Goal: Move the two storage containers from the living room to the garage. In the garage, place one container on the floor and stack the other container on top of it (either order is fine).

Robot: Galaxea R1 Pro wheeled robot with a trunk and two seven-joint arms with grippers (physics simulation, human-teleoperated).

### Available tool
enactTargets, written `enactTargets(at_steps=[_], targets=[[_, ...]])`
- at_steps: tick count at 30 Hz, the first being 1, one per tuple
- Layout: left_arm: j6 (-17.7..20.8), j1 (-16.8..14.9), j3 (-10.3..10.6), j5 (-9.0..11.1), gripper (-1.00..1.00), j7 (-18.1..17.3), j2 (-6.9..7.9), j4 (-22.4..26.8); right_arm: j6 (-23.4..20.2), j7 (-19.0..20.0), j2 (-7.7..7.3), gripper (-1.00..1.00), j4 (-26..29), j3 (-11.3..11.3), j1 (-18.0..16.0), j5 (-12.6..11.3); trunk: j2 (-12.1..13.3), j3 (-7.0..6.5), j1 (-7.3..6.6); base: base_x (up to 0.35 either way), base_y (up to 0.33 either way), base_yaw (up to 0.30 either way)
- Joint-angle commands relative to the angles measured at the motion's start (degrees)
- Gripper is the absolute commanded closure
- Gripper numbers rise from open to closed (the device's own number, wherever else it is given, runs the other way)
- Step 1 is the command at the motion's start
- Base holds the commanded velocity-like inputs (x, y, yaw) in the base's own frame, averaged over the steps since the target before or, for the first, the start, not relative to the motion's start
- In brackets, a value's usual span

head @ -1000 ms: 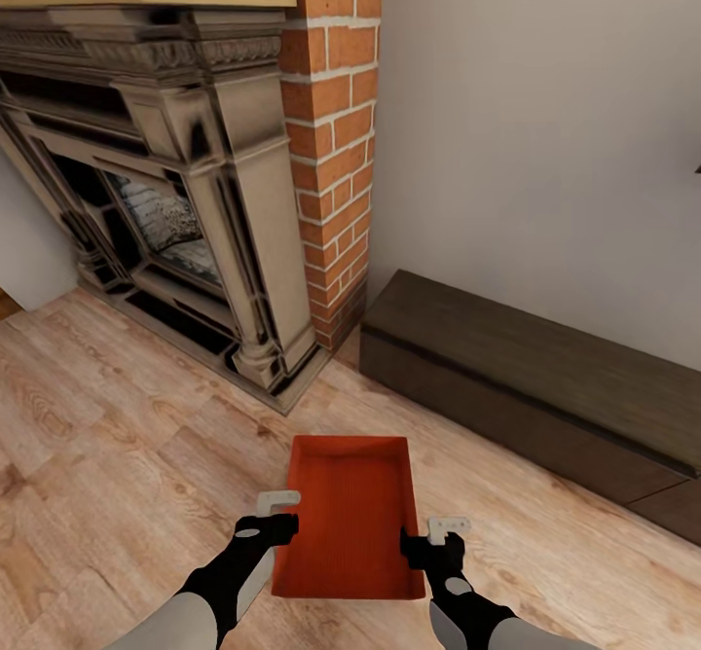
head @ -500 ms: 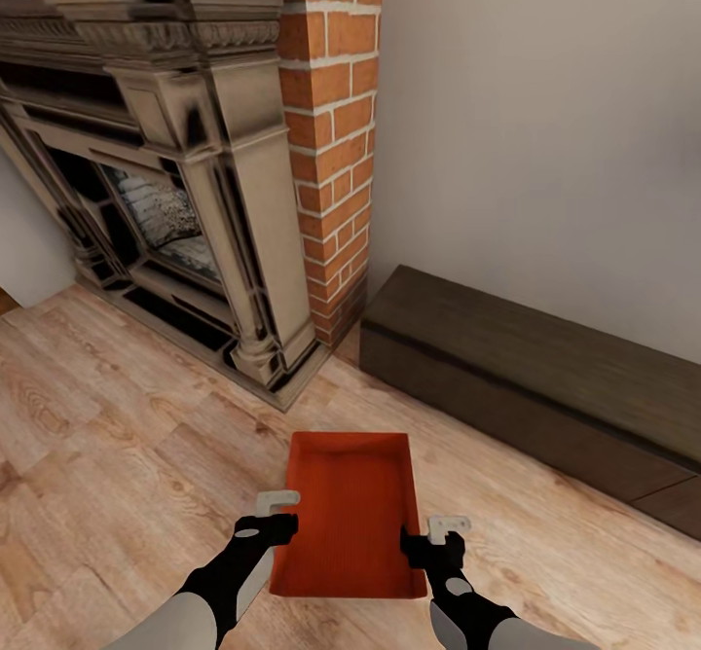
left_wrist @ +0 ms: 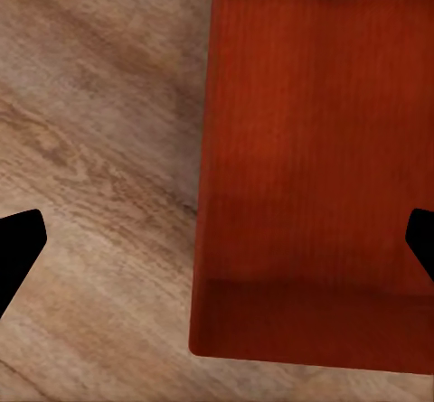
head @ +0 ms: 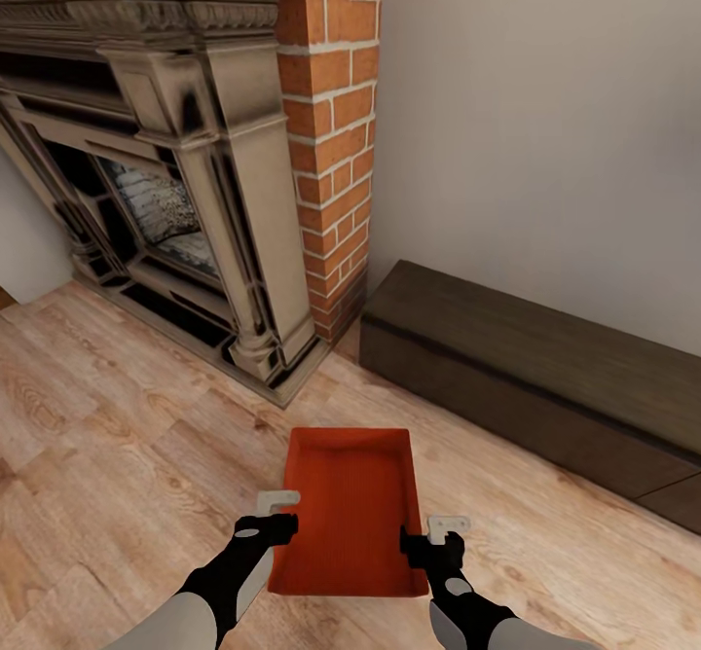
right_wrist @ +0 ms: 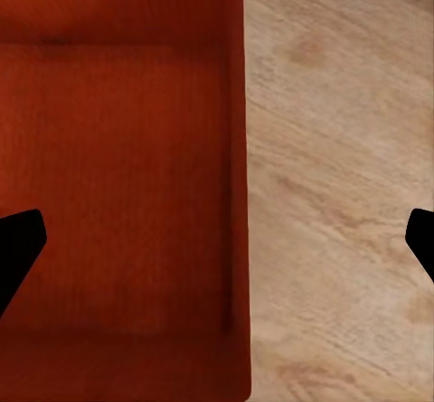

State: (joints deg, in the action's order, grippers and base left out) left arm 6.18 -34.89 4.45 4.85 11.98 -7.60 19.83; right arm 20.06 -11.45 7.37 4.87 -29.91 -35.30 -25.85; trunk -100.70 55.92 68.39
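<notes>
Plainly, unmarked orange-red storage container [head: 349, 509] sits between both spread jaws.

Light wood-plank floor [head: 117, 455], visible grain. Red-brick chimney column [head: 331, 134] with pale mortar. Dark carved fireplace surround [head: 185, 173], ornate mantel, stone-lined firebox. Plain off-white wall [head: 545, 115]. Long low dark bench [head: 526, 378] against the wall, just beside the brick.

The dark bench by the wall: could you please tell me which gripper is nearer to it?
Right. The right gripper is beside the tray's bench-side wall; the left gripper is across the tray from the bench.
</notes>
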Motion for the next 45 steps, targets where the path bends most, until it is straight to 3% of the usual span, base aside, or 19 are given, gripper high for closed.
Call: enactTargets(at_steps=[1,45], targets=[[0.3,0.0,0.5,0.5,-1.0,0.4,0.04,0.1,0.2,-0.2,0.01,-1.0,0.0,-0.5,0.0,-0.4,-0.4,0.22,0.22,0.0,0.0,0.0],[0.2,0.0,0.5,0.5,-1.0,0.4,0.32,0.1,0.2,-0.2,-0.13,-1.0,0.0,-0.6,0.0,-0.3,-18.1,8.12,9.88,0.0,0.0,0.0]])
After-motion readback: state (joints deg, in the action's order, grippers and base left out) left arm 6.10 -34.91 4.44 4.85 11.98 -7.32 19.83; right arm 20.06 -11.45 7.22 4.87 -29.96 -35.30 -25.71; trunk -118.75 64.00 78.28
